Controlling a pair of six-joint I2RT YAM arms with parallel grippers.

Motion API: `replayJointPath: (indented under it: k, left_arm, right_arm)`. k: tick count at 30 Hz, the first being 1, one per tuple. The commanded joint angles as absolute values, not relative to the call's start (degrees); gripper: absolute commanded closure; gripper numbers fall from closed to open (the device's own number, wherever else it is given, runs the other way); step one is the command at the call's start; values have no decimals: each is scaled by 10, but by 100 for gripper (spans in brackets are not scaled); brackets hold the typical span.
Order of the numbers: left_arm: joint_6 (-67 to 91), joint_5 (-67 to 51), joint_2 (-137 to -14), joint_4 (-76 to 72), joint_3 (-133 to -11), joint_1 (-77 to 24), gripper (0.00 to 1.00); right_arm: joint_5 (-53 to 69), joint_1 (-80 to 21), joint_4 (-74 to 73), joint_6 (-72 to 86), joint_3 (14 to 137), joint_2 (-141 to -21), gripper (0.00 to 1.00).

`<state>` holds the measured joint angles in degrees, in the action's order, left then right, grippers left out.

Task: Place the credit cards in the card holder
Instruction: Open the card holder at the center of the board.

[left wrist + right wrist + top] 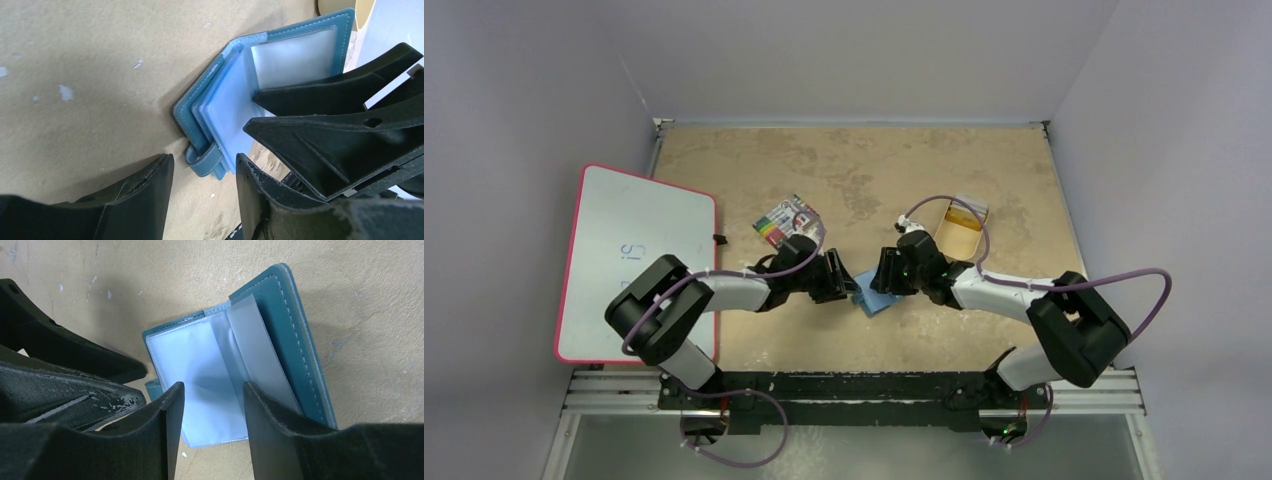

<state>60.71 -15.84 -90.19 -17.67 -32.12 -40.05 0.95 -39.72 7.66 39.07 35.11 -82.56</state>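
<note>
The teal-blue card holder (876,299) lies open on the table between the two grippers. In the right wrist view the card holder (280,320) shows its clear plastic sleeves (200,370) fanned out. My right gripper (214,400) is open, with its fingers on either side of the sleeves' near edge and holding nothing. My left gripper (205,170) is open and empty, just short of the card holder's strap (205,162). Something orange-yellow, seemingly the credit cards (954,227), lies in the tan tray; no card is in either gripper.
The shallow tan tray (977,212) stands behind the right gripper. A flat pack with multicoloured stripes (784,218) lies behind the left gripper. A white board with a red rim (634,260) covers the left side of the table. Walls close in the back and both sides.
</note>
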Motion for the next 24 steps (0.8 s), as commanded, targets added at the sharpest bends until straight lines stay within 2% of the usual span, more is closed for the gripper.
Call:
replayJointPath:
  k: [1,16,24]
  left_arm:
    - [578,-170,-915,-240,-347,-415,52]
    - [550,-208,-935,-287,-361,-433,54]
    - [527,-204,-933,-252,-359,-436,55]
  right_arm:
    - [7,-398,79,396,335,-833,50]
    - [20,-398,94,407,315,-833,51]
    - [25,-398,96,412,311,-829,51]
